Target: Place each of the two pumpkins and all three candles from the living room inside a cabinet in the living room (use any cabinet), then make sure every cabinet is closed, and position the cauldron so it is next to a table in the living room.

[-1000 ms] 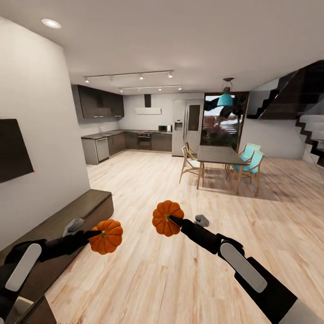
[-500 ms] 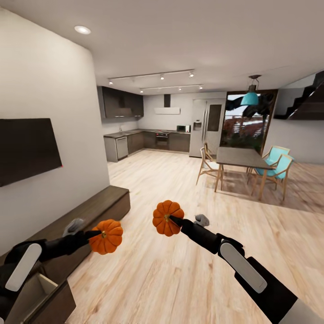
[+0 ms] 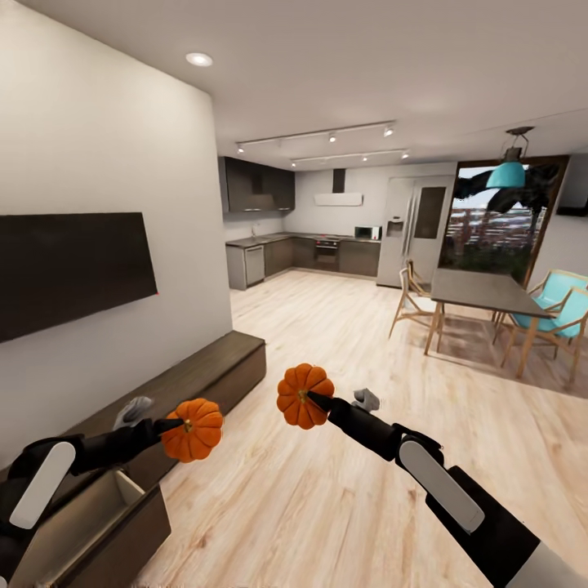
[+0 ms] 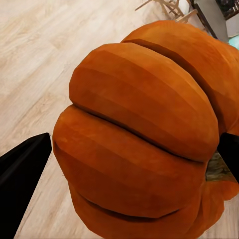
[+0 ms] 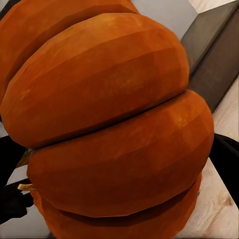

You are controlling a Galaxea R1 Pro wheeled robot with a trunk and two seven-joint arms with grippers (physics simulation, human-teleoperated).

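We carry one pumpkin in each arm. The left pumpkin (image 3: pixel 192 429) sits at the tip of our left gripper (image 3: pixel 174 425), held in the air above the wooden floor (image 3: pixel 343 490), just beside the long dark cabinet (image 3: pixel 204 380) that runs along the white wall. From the left wrist, that pumpkin (image 4: pixel 144 134) sits between our two dark fingers (image 4: pixel 22 184), the jaws closed on its ribbed sides. The right pumpkin (image 3: pixel 304 396) hangs at the tip of our right gripper (image 3: pixel 317 400), near the other pumpkin but apart from it. In the right wrist view it (image 5: pixel 109 124) lies between the jaws, which grip it; the contact itself is mostly hidden, so we judge that by the dark finger edges at either side. A cabinet drawer (image 3: pixel 98 527) stands open below our left arm.
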